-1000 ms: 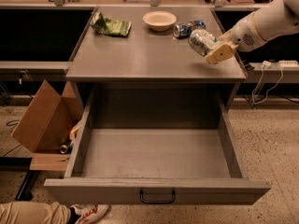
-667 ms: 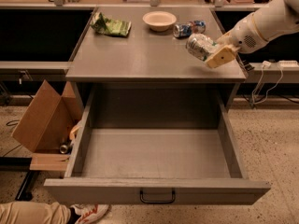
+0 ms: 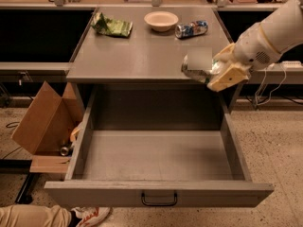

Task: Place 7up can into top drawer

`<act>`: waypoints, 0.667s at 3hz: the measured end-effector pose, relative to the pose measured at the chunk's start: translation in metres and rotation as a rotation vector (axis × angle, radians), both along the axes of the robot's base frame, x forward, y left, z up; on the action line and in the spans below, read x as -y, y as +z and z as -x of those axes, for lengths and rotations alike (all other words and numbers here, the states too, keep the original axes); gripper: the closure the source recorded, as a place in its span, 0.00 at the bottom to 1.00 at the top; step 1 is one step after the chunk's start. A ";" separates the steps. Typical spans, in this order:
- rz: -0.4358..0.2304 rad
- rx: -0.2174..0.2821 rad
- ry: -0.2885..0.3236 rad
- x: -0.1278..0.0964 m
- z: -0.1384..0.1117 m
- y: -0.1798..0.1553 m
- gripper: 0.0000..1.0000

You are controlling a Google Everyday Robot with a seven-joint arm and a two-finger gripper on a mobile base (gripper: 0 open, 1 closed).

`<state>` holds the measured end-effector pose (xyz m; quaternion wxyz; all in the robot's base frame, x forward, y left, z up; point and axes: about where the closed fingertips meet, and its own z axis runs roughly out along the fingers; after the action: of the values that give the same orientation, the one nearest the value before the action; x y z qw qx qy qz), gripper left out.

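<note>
Hanging at about two o'clock in the view, the gripper [image 3: 214,71] is closed on the can [image 3: 195,73], which sticks out lengthwise from its tan fingers [image 3: 228,77], at the front right edge of the tabletop [image 3: 142,56]. The drawer [image 3: 158,193] stands pulled out at six o'clock, nothing inside it, so the can has yet to go down and forward. The likeliest trouble, I judge, is that table lip: a straight drop could knock the can or the fingers against it and twist the can loose (it looks shiny and a little dented, so grip may be poor). The drawer's right wall lies just under the wrist; a descent too far toward three o'clock could strike it. Letting go high might let the can bounce or roll.
</note>
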<state>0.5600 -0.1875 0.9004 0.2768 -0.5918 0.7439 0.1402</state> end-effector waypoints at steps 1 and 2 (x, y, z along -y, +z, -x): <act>0.021 -0.047 0.055 -0.018 0.032 -0.015 1.00; 0.023 -0.056 0.059 -0.019 0.034 -0.019 1.00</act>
<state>0.5264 -0.1682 0.8811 0.2448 -0.6125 0.7352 0.1562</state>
